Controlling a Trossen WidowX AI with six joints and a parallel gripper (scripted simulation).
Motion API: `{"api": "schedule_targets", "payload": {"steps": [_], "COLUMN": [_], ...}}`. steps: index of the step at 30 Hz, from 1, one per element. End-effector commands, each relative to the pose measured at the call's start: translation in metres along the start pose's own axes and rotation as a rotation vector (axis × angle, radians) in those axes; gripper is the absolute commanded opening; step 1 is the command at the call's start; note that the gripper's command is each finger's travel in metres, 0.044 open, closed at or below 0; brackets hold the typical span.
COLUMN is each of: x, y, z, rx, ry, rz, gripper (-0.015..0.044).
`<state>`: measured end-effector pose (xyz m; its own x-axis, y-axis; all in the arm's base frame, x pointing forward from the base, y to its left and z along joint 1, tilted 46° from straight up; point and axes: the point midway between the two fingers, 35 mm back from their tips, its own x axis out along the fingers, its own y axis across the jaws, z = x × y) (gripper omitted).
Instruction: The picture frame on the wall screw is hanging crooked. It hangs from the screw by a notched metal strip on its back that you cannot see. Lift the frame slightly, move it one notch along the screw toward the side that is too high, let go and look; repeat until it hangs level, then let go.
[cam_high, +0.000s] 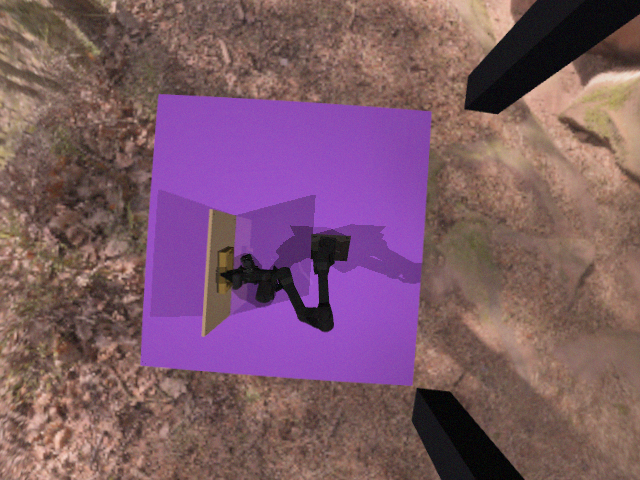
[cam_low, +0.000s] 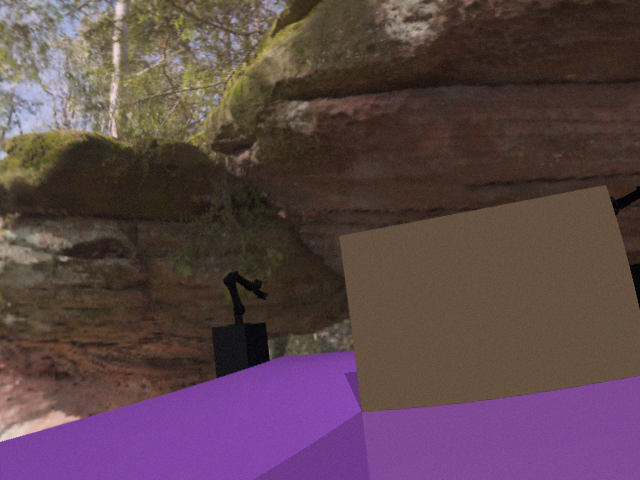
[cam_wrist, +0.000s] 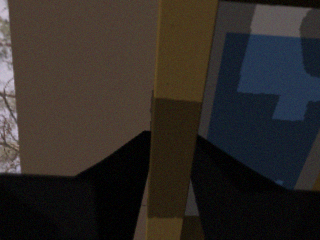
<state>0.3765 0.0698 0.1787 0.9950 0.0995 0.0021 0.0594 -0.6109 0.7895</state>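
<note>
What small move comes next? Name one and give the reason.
Probably a slight lift of the frame. In the wrist view the tool is shut on the frame's yellow side bar, fingers on both faces, against the tan wall, so the grip looks set.

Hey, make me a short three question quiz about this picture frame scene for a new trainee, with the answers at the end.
1. True or false: the gripper is shut on the picture frame's yellow border.
2. Which colour fills the picture inside the frame: A red, B blue, C green?
3. In the top view, what does the tan wall panel stand on?

Key: 1 true. 2 B. 3 the purple table.
</note>
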Motion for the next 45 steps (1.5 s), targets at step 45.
{"api": "schedule_targets", "payload": {"steps": [45], "x": [0.000], "y": [0.011], "z": [0.000], "rx": [0.002], "ry": [0.001], "rz": [0.000], "gripper": [0.0000]}}
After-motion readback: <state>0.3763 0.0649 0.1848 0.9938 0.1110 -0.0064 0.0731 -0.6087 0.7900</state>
